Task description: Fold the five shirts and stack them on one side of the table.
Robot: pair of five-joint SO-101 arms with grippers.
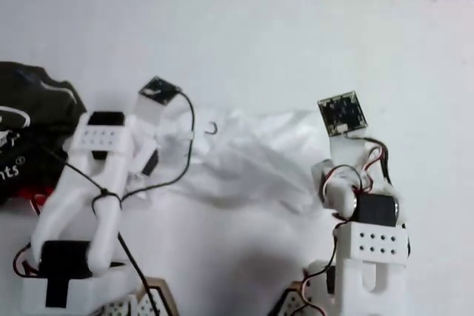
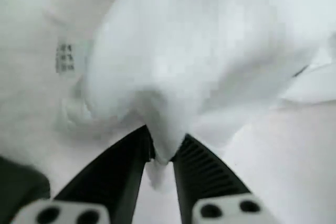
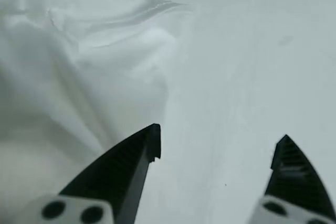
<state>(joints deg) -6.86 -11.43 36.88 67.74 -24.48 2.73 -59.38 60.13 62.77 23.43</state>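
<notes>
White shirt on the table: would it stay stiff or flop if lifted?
Probably floppy: the white shirt lies crumpled in soft folds, bunching where the left gripper pinches it. Likely light, being thin cloth. Pushed, it would probably wrinkle rather than slide whole.

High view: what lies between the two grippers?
The crumpled white shirt, as the high view shows: the left gripper pinches it; its edge lies beside the open right gripper.

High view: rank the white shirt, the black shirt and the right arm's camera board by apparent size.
1. white shirt.
2. black shirt, though the frame edge and an arm hide part of it.
3. camera board, clearly smallest.
</notes>
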